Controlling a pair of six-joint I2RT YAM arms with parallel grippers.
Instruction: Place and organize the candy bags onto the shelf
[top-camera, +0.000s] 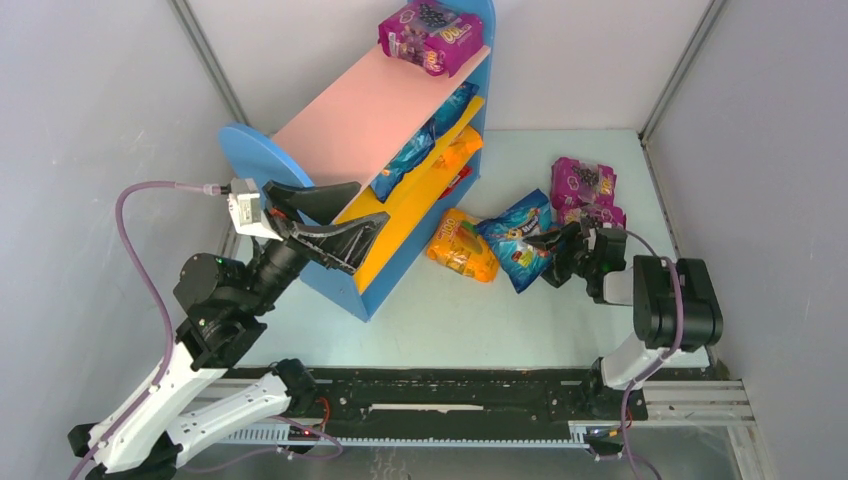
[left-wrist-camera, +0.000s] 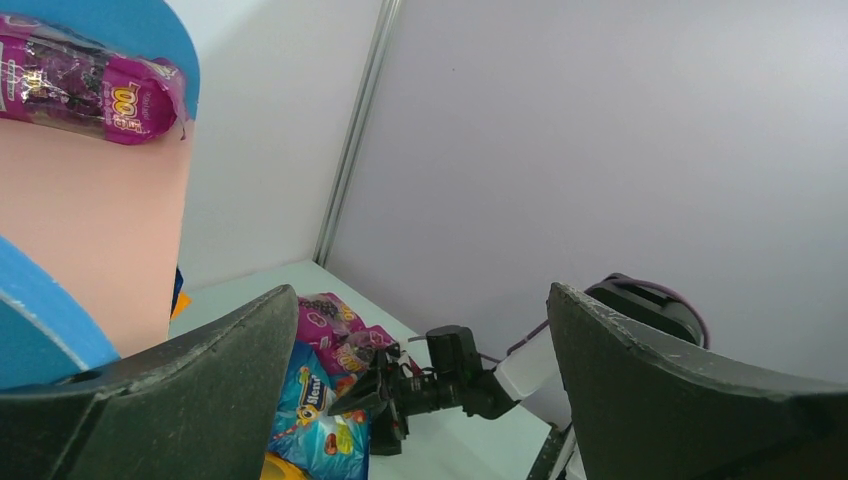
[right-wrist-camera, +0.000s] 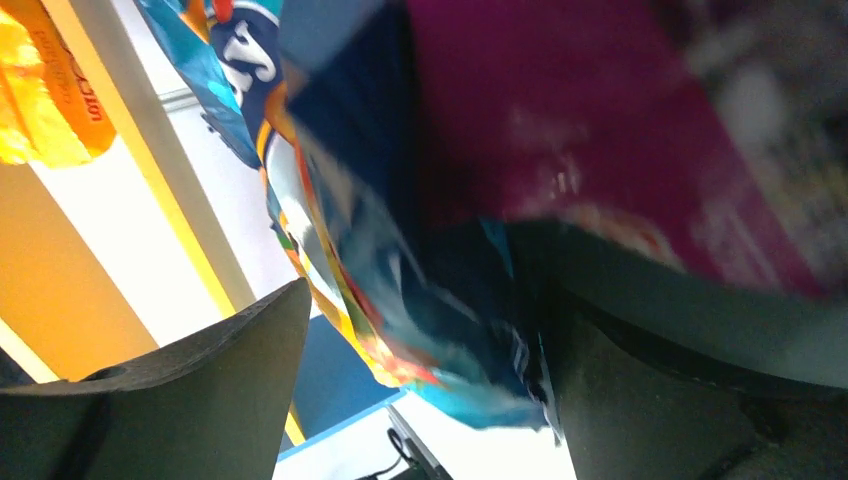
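Observation:
The shelf (top-camera: 360, 110) stands at the back left, with a purple candy bag (top-camera: 430, 35) on its pink top board. Blue bags (top-camera: 425, 148) and an orange bag (top-camera: 460, 150) lie on its yellow boards. On the table lie an orange bag (top-camera: 462, 245), a blue bag (top-camera: 518, 238) and two purple bags (top-camera: 582, 182). My right gripper (top-camera: 548, 260) is at the blue bag's right edge with its jaws wide apart. In the right wrist view the blue bag (right-wrist-camera: 400, 250) hangs between the fingers, its edge against the right one. My left gripper (top-camera: 370, 207) stands open and empty beside the shelf's near end.
Grey walls close in the table on the left, back and right. The shelf's blue side panel (top-camera: 250, 150) is just behind my left gripper. The left wrist view shows the pink board (left-wrist-camera: 100, 230), the purple bag (left-wrist-camera: 90, 85) on it, and the right arm's gripper (left-wrist-camera: 385, 385) by the table bags.

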